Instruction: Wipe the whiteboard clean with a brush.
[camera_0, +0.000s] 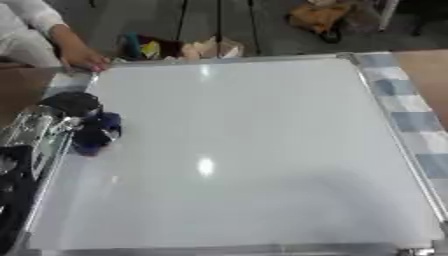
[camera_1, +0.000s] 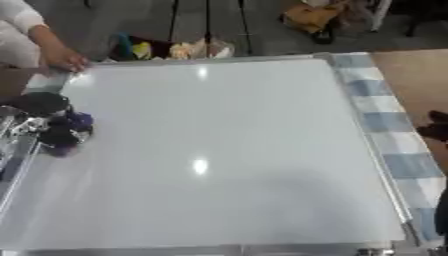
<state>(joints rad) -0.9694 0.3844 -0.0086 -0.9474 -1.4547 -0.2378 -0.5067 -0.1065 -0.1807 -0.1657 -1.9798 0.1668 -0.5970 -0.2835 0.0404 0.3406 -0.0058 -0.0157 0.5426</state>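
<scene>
The left hand (camera_0: 83, 120) sits at the whiteboard's (camera_0: 245, 150) nine-o'clock edge, fingers seemingly curled round a dark blue brush (camera_0: 94, 134); unmarked board stretches away toward three o'clock.

head stereo pair, looking down, whiteboard (camera_0: 236, 150) shared

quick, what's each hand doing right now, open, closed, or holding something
Left hand: at the whiteboard's left edge, fingers curled round a dark blue brush.
Right hand: barely visible at the right edge; cannot be told.
</scene>
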